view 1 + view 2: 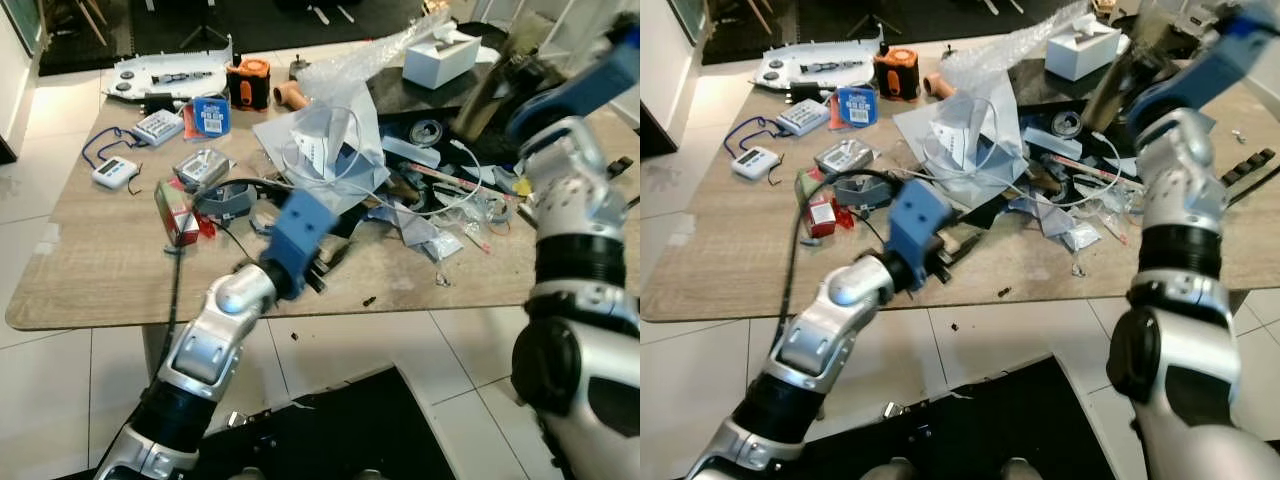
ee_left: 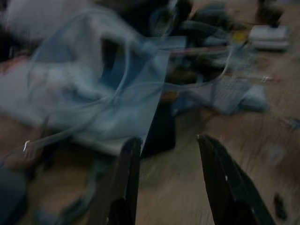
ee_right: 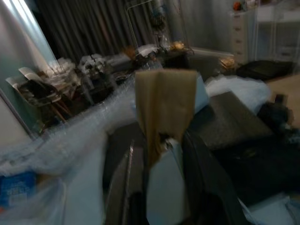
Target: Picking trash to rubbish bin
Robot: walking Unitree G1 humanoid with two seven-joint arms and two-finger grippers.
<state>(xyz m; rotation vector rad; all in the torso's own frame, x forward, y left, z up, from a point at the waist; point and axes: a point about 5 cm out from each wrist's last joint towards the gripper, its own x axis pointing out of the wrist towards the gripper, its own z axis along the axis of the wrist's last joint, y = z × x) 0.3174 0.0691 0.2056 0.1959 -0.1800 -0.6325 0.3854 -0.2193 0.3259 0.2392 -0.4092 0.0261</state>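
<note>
A heap of trash lies mid-table: a pale plastic sheet (image 1: 325,135) with a white cable looped over it, bubble wrap (image 1: 390,50), and torn wrappers (image 1: 440,240). My left gripper (image 1: 322,268) reaches low over the table's front part, at the near edge of the heap. In the left wrist view the left gripper (image 2: 168,139) is open, nothing between its fingers, with the plastic sheet (image 2: 117,93) just ahead. My right gripper (image 3: 164,140) is raised over the table's far right, shut on a brown piece of cardboard (image 3: 164,101), seen blurred in the head view (image 1: 490,90).
The wooden table (image 1: 90,270) also carries a red packet (image 1: 180,212), a white handheld device (image 1: 115,172), an orange tape measure (image 1: 250,82), a white box (image 1: 440,55) and a black board (image 1: 410,95). The floor below is tiled, with a dark mat (image 1: 330,430).
</note>
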